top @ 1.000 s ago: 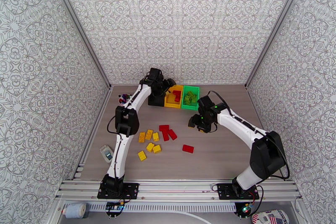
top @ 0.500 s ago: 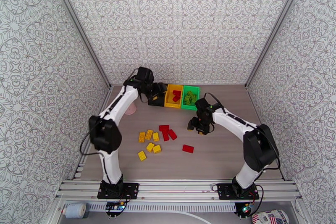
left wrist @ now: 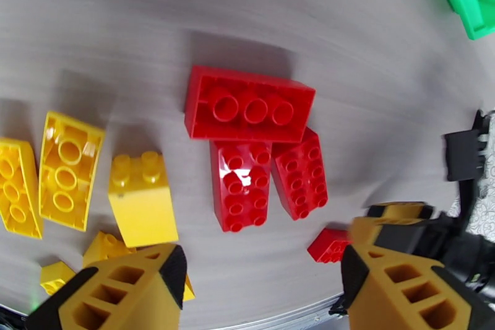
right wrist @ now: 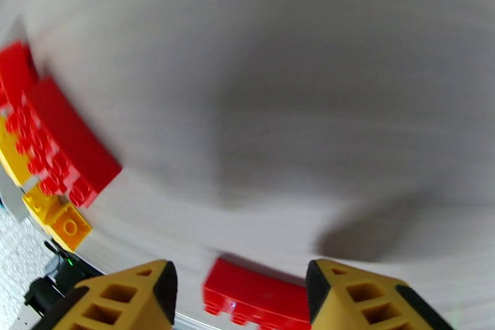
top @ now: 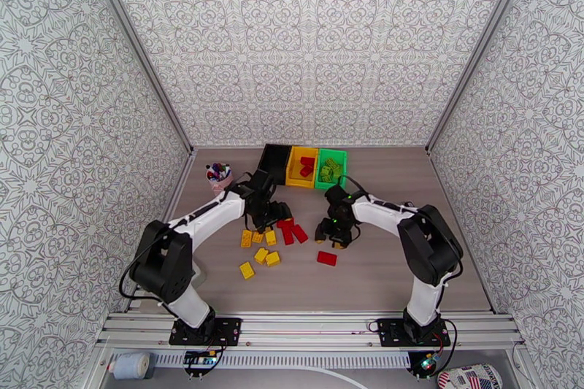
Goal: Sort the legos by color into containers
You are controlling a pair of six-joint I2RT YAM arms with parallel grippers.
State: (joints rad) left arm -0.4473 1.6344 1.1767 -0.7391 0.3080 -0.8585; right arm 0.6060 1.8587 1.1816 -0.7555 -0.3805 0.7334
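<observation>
Left gripper (left wrist: 260, 263) hovers, spread and empty, by three red legos (left wrist: 250, 108)

In the left wrist view, the green bin (left wrist: 475, 15) was cut off at the corner, and a yellow brick (left wrist: 13, 186) ran off the left edge. The fingers (left wrist: 124, 291) of the left end effector (left wrist: 263, 263) ran off the bottom edge. One hid part of the lone red brick (left wrist: 327, 244); the other, some yellow bricks (left wrist: 102, 246). The right wrist view was blurred, and the lone red brick (right wrist: 257, 297) was cut by its bottom edge. From above, the green bricks (top: 330, 168) were too small to count.
</observation>
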